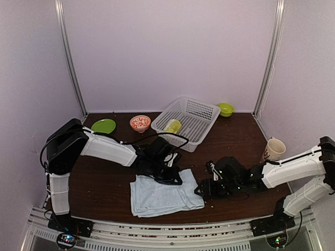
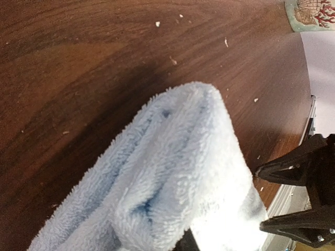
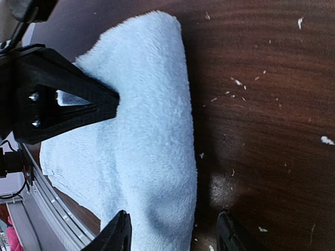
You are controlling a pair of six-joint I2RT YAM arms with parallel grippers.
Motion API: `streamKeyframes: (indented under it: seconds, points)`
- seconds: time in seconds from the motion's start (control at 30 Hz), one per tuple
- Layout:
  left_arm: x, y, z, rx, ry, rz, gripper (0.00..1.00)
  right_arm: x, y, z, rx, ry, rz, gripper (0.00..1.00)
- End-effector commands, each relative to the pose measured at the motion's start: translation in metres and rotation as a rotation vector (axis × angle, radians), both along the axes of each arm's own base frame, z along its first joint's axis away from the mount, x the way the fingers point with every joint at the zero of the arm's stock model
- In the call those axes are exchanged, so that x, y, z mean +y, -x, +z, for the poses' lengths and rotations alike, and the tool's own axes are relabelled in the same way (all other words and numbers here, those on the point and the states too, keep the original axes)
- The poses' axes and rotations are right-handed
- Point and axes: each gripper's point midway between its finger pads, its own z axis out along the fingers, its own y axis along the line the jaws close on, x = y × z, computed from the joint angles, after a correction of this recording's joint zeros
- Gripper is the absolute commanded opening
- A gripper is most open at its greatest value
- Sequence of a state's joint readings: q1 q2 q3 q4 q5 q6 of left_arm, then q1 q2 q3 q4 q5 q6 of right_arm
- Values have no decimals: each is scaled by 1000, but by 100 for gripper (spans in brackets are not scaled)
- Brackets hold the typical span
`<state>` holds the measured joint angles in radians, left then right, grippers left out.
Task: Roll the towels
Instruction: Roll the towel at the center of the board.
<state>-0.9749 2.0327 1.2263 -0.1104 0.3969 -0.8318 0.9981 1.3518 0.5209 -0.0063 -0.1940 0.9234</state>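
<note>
1. On the table [image 1: 104, 183], front centre, between the two arms: folded towel [image 1: 162, 197], lying flat.
2. left gripper [image 1: 168, 175] is on the folded towel's back edge.
3. right gripper [image 1: 203, 189] is at the folded towel's right edge, one finger on each side of it.
4. basket [image 1: 207, 117] stands behind the folded towel, back centre.
5. second towel [image 1: 172, 125], probably rolled, lies in the basket's near-left corner.
6. plate [image 1: 103, 126] is back left, with the bowl [image 1: 140, 123] between plate and basket.
7. small bowl [image 1: 225, 109] is just behind the basket's right corner.
8. cup [image 1: 273, 150] stands far right, behind the right arm.
</note>
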Motion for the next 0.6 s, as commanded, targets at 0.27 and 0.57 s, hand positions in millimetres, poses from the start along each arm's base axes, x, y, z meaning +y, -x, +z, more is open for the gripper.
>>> streamKeyframes:
  seconds: [0.27, 0.57]
  points:
    - [10, 0, -5, -32, -27, -9, 0, 28, 0, -21, 162, -242, -60, 36]
    - [19, -1, 24, -82, -20, 7, 0, 16, -14, -11, 68, -93, -57, 0]
